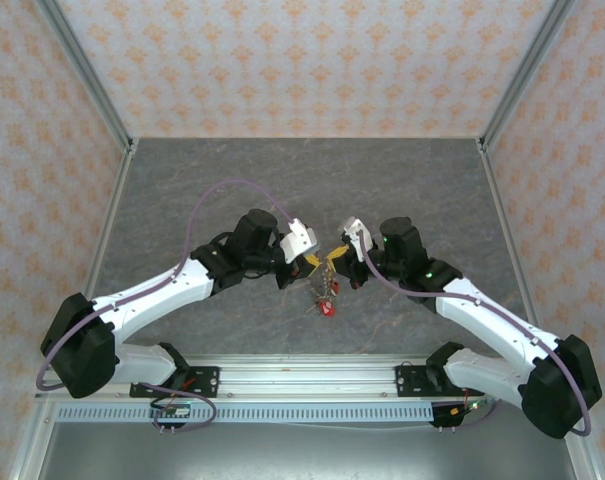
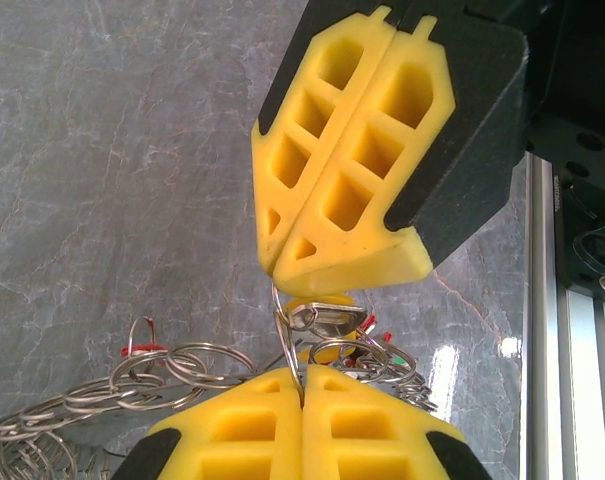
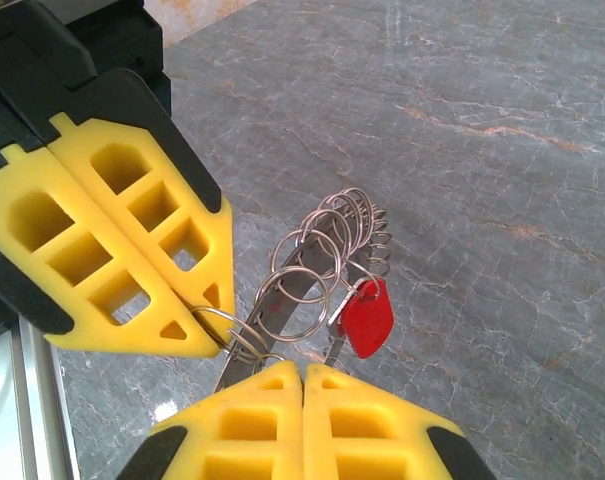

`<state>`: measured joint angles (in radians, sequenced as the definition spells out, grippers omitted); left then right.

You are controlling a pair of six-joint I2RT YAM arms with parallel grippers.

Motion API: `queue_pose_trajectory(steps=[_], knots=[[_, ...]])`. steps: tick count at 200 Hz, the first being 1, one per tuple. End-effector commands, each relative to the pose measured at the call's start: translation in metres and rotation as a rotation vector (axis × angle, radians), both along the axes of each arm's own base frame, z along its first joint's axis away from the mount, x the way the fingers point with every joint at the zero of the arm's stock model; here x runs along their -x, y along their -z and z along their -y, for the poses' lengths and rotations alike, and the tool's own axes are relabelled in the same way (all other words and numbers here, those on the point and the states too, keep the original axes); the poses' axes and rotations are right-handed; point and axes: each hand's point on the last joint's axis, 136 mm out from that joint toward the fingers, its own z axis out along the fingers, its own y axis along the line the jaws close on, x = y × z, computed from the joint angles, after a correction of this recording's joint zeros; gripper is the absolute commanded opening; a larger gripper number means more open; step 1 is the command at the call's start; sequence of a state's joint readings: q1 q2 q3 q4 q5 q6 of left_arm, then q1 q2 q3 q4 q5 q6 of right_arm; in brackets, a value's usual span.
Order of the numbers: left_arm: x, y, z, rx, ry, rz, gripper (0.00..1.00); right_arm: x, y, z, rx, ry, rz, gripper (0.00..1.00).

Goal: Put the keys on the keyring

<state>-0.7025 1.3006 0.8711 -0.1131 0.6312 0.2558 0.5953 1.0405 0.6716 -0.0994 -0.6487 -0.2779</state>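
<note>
**A:** Grey marbled table, orange-patterned walls, and both arms meet mid-table, tip to tip!

**B:** The left gripper is pinched tight, with a wire loop of the keyring caught between its yellow fingers.

**A:** Same for the right gripper: jaws together, clamped on another loop of that bunch of linked rings.

**B:** The keys dangle from the rings just beside the fingertips, and one red head stands out. Whether they reach the table, I can't tell.
</note>
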Motion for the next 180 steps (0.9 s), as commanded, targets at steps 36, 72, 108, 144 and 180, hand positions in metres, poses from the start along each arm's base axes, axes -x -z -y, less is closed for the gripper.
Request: queue_pose_trajectory(steps=[36, 72, 108, 144, 180], knots=[[-0.006, -0.012, 0.007, 0.062, -0.016, 0.069, 0.0, -0.008, -0.008, 0.008, 0.029, 0.037, 0.065, 0.0], [-0.005, -0.015, 0.009, 0.077, -0.011, 0.074, 0.0, -0.003, 0.009, 0.006, 0.055, 0.004, 0.035, 0.04], [-0.002, -0.016, 0.009, 0.072, 0.005, 0.072, 0.0, 0.0, 0.003, 0.007, 0.044, -0.008, 0.062, 0.12], [0.0, -0.019, 0.009, 0.073, 0.016, 0.078, 0.0, 0.002, 0.002, 0.012, 0.074, -0.007, 0.088, 0.17], [0.003, -0.02, 0.009, 0.065, 0.036, 0.078, 0.0, 0.006, -0.008, 0.013, 0.06, -0.024, 0.118, 0.18]])
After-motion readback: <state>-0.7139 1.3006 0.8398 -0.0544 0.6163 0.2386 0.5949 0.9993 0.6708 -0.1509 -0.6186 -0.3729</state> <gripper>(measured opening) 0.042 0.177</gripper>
